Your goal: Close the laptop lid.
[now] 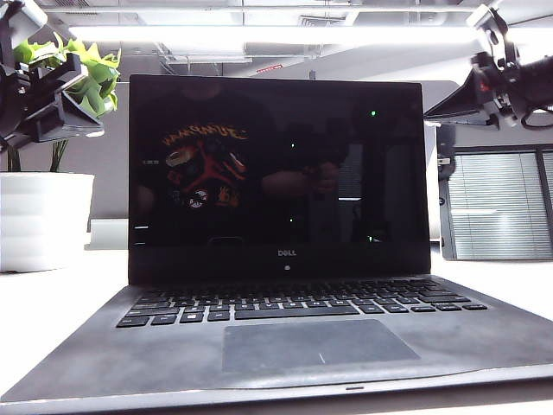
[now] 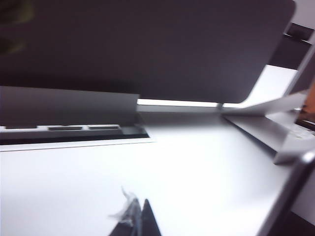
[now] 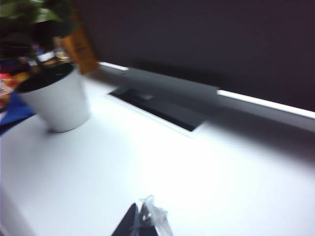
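The Dell laptop stands open on the white table with the laptop lid [image 1: 278, 173] upright, its glossy black screen facing the exterior camera. The keyboard [image 1: 298, 304] lies in front. My left gripper [image 1: 91, 128] hangs behind the lid's upper left corner. My right gripper [image 1: 432, 111] hangs behind its upper right corner. Neither touches the lid. The left wrist view shows the desk's dark divider panel beyond the left gripper [image 2: 139, 212], whose fingers are shut to a point on nothing. In the right wrist view the right gripper [image 3: 140, 215] is likewise shut, facing the divider panel [image 3: 206, 39].
A green plant in a white pot [image 1: 41, 216] [image 3: 56, 101] stands at the left behind the laptop. A window with blinds [image 1: 497, 203] is at the right. A long cable slot [image 2: 74, 133] [image 3: 157, 105] runs in the table behind the lid.
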You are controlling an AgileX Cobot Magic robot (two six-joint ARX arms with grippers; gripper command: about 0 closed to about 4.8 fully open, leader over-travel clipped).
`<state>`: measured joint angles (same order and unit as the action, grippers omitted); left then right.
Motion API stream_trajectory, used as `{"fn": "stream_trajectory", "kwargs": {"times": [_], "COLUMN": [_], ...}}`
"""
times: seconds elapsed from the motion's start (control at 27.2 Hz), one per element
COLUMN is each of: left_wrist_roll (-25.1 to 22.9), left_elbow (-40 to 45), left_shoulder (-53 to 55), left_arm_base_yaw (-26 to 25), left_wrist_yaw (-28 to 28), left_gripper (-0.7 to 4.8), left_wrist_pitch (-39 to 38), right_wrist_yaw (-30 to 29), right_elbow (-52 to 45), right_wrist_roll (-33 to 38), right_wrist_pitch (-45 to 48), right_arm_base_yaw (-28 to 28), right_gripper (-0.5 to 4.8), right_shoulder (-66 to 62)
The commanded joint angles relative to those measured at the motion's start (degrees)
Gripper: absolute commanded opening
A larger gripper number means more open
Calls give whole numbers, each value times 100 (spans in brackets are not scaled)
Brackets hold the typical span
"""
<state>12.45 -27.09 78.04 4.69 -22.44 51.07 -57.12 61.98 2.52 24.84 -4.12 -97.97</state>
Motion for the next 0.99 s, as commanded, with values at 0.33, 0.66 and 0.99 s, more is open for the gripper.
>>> {"fn": "stream_trajectory", "kwargs": {"times": [0.33,0.66,0.99], "left_wrist_roll": [-39,13,122], "left_elbow": [-588,-1294,-1294], "left_shoulder": [662,1145,1141], "left_arm_base_yaw": [-160,-262,-284], "left_wrist_yaw": [-1738,-3316,-3674], "left_gripper": [-5,-5,-5], "left_wrist_pitch": [-48,-481,-535], "right_wrist_yaw": [-1403,-1532,-1679], "right_elbow": [446,450,450], "right_wrist_roll": [70,70,74], "right_wrist_pitch": [-286,-415,-647], "right_arm_base_yaw": [15,46,39], "right_gripper": [-1,-1,-1], "right_shoulder": [-247,-247,-247]}}
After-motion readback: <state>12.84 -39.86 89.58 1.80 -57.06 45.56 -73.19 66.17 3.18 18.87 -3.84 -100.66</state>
